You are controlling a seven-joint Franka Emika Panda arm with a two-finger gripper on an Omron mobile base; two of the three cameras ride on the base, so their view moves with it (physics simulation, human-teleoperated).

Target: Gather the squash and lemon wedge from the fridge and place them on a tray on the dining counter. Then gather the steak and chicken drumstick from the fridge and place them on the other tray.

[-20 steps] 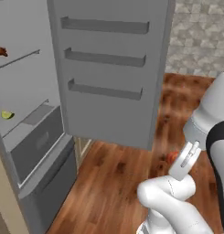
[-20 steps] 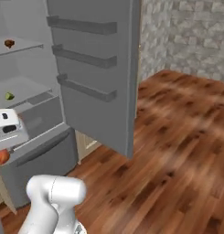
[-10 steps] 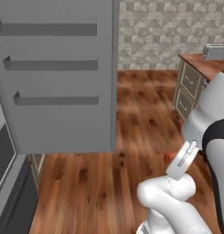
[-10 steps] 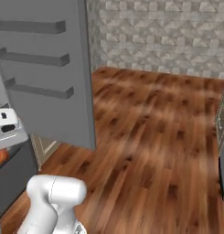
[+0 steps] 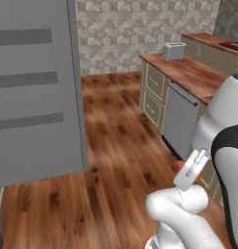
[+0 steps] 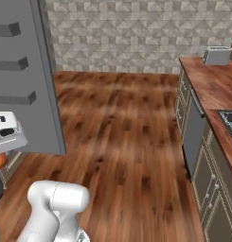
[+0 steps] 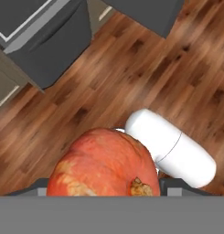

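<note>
Base swung away from fridge (image 5: 38,92), orange squash (image 7: 104,164) pinched between wide-set jaws.

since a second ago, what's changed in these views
The base has turned away from the fridge: its open shelves have slid out of both base views, and a counter and a toaster have come in. That is the camera swinging, not the things moving. The squash stays between the fingers, the arm's pose unchanged.
</note>
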